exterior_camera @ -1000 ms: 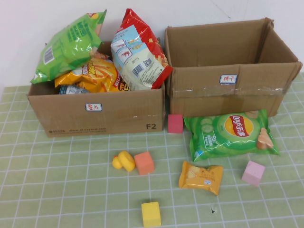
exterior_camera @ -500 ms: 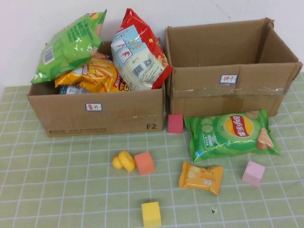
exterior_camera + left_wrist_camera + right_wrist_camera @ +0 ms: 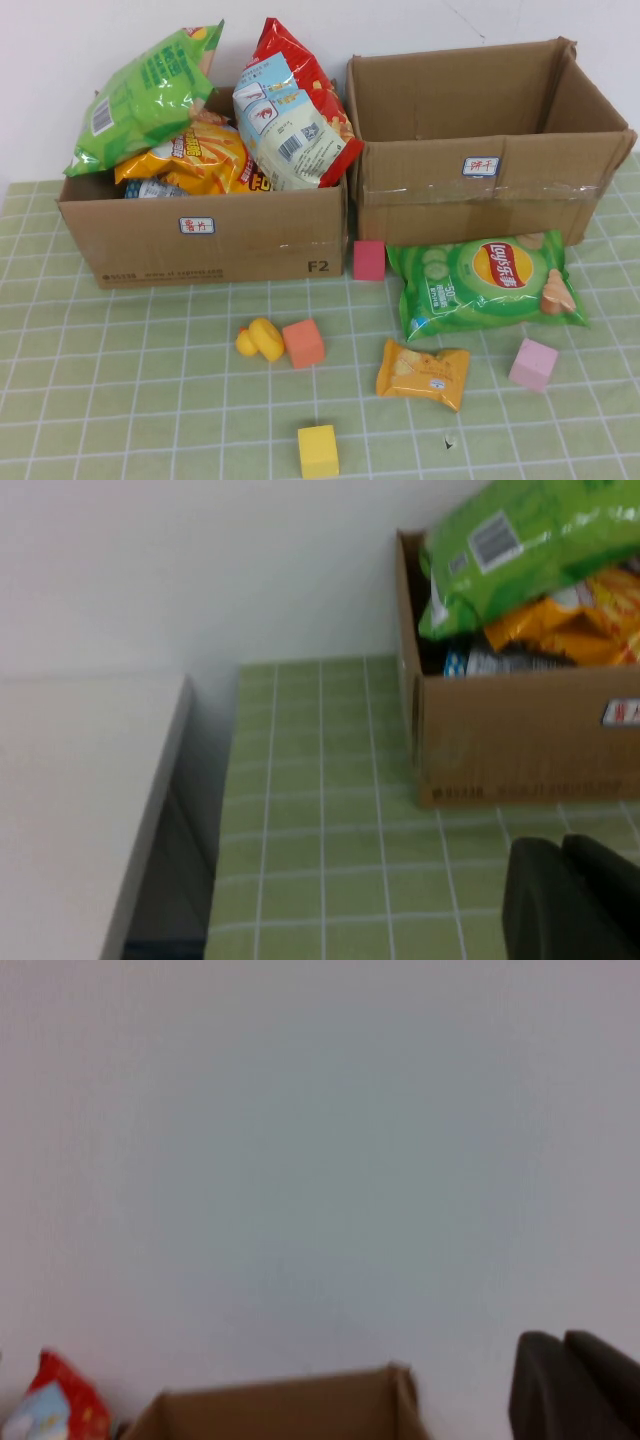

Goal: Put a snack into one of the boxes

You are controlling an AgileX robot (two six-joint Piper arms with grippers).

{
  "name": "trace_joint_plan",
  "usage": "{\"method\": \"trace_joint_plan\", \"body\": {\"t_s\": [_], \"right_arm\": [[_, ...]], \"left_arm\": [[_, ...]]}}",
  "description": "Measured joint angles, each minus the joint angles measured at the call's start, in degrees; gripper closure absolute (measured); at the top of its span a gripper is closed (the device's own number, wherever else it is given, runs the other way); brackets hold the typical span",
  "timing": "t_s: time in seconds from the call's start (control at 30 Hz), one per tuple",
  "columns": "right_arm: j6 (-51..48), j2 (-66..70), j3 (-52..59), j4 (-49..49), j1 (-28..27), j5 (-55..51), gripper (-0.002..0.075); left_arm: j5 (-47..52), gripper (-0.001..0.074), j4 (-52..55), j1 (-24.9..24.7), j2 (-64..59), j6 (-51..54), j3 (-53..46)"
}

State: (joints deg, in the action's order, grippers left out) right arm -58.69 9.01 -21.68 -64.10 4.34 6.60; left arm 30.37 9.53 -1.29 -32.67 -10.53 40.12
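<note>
The snack (image 3: pixel 423 373), a small orange-yellow foil packet with a pale label, lies flat on the green checked cloth in front of the right box. The left cardboard box (image 3: pixel 210 240) is heaped with chip bags. The right cardboard box (image 3: pixel 480 185) is open and looks empty. Neither arm shows in the high view. In the left wrist view my left gripper (image 3: pixel 560 850) hangs shut and empty over the cloth, off the left box's (image 3: pixel 520 750) near left corner. In the right wrist view my right gripper (image 3: pixel 563 1340) is shut and empty, raised and facing the wall above a box rim (image 3: pixel 280 1400).
A large green Lay's bag (image 3: pixel 485 283) lies against the right box's front. On the cloth lie a yellow cube (image 3: pixel 318 451), an orange cube (image 3: pixel 303 343), a yellow duck (image 3: pixel 261 339), a dark pink cube (image 3: pixel 369 260) and a light pink cube (image 3: pixel 533 364). The cloth's left edge (image 3: pixel 225 820) drops off.
</note>
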Motion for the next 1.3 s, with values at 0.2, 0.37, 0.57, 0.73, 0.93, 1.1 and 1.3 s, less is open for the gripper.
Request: {"method": "trace_joint_plan", "body": {"t_s": [0.2,0.37,0.57,0.73,0.93,1.1,1.3], "right_arm": [[-12.5,16.1,0.0,-11.9,0.0,-13.5,0.0727],[-13.7,31.6,-3.8,-10.4,0.0,-21.2,0.0727],[-7.2,50.3,-12.0,5.3,0.0,-23.1,0.0727],[-0.3,60.8,-15.5,20.8,-3.2,-19.7,0.0727],[18.5,72.5,-17.4,41.5,-11.7,-21.7,0.0727],[33.5,73.7,-17.9,55.4,-14.2,-18.6,0.0727],[35.5,65.4,-18.2,57.5,-11.0,-13.1,0.0727]], "left_arm": [[1.7,0.0738,-8.2,0.0,-8.6,2.8,0.0],[9.6,0.0737,-17.7,0.0,-14.8,14.4,0.0],[16.3,0.0737,-20.6,0.0,-19.8,21.4,0.0],[16.4,0.0737,-20.5,0.0,-20.1,22.1,0.0],[16.7,0.0738,-20.4,0.0,-20.1,23.1,0.0],[16.1,0.0738,-20.0,0.0,-20.1,23.1,0.0],[12.8,0.0737,-20.2,0.0,-20.1,24.4,-0.1]]}}
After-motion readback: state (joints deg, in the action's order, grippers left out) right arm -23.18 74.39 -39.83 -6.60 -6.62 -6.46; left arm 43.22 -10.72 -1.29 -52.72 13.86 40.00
